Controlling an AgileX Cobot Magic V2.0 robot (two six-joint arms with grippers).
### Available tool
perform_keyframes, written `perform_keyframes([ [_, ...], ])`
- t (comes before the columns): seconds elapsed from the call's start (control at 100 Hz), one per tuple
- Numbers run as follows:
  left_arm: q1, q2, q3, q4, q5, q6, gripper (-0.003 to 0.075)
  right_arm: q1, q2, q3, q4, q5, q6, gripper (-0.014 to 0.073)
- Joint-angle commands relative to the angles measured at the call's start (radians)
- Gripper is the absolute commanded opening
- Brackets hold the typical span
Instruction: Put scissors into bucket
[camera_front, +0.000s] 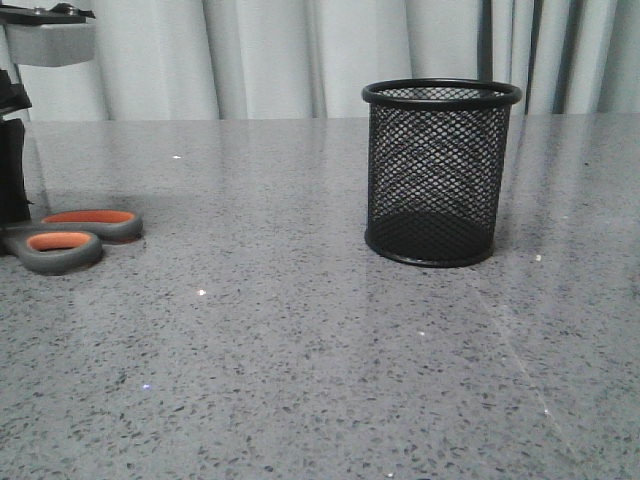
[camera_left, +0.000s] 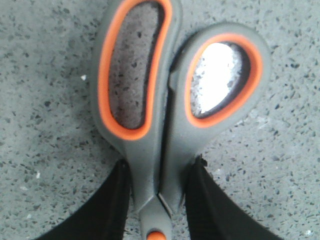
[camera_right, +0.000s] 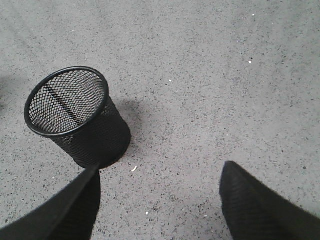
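Front view: scissors (camera_front: 72, 238) are seen lying flat on the grey speckled worktop (camera_front: 300, 350) at far left, handle loops pointing toward centre, blades hidden behind a dark part of the left arm at the frame edge. The bucket (camera_front: 440, 175) stands upright right of centre, well apart from the scissors; nothing is visible through its mesh.

Left wrist view: the left claw (camera_left: 159, 200) is shown with its two black fingers (camera_left: 107, 205) set on either side of the scissors (camera_left: 165, 115), at the narrow neck between loops and orange pivot dot. Both fingers are pressed against the grey plastic w/o visible gap, so the claw is taken as clenched on the scissors. Scissors are closed, loops side by side, resting on the worktop (camera_left: 45, 100).

Right wrist view: the right claw (camera_right: 160, 205) is shown released, fingers spread wide w/ bare worktop (camera_right: 210, 75) between them. The bucket (camera_right: 75, 117) is seen from above, beside one finger (camera_right: 75, 205); whether they touch cannot be told. Its mouth is open and upward.
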Motion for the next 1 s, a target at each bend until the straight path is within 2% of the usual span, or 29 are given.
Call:
perform_keyframes([
  [0.0,-0.006,-0.025,-0.018,-0.033,0.072,-0.001,0.0008,0.001,0.007,-0.036,0.007,-0.058,-0.008,0.0456],
  [0.33,-0.006,-0.069,-0.039,-0.033,0.072,-0.001,0.0008,0.001,0.007,-0.036,0.007,-0.058,-0.008,0.0456],
  [0.83,-0.006,-0.177,-0.133,-0.033,0.071,-0.073,0.0008,0.001,0.007,-0.036,0.013,-0.06,-0.008,0.0456],
  [0.99,-0.006,-0.219,-0.17,-0.049,0.071,-0.099,0.0008,0.001,0.007,-0.036,0.062,-0.069,-0.008,0.0456],
])
